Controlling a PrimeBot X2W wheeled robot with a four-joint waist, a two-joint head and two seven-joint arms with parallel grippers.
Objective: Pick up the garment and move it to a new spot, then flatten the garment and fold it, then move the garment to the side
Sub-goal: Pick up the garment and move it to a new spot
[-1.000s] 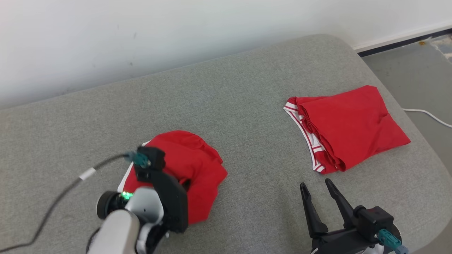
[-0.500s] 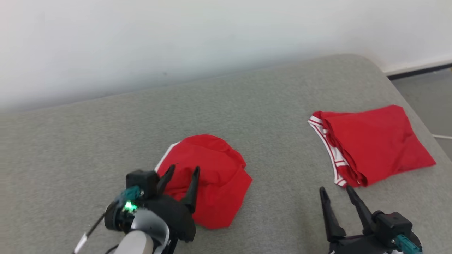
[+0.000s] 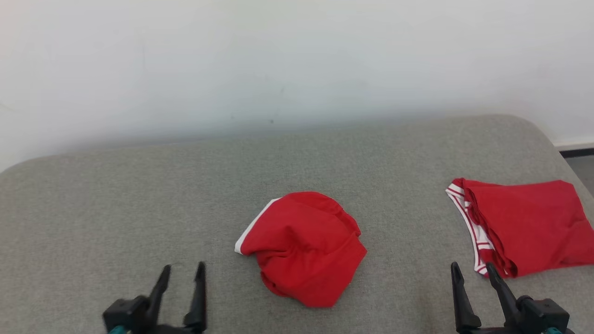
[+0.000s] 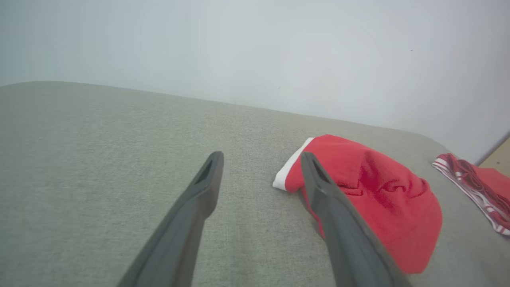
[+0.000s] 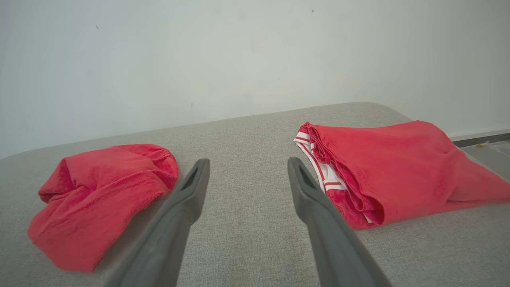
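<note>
The garment (image 3: 304, 246) is a crumpled red piece with a white edge, lying loose in the middle of the grey padded surface (image 3: 139, 195). My left gripper (image 3: 184, 268) stands open at the lower left, apart from the garment and holding nothing. In the left wrist view the garment (image 4: 370, 191) lies just right of the open left gripper (image 4: 261, 155). My right gripper (image 3: 472, 266) is open at the lower right. In the right wrist view its fingers (image 5: 248, 161) point between the crumpled garment (image 5: 103, 191) and a folded one.
A second red garment (image 3: 524, 227) with a white striped band lies folded near the surface's right edge, also in the right wrist view (image 5: 390, 167). A white wall (image 3: 278, 60) runs behind. The surface drops off to the floor (image 3: 582, 167) at the far right.
My left gripper opened, let go of the crumpled garment and drew back to the lower left. The head camera has shifted, so the whole picture moved right and down.
</note>
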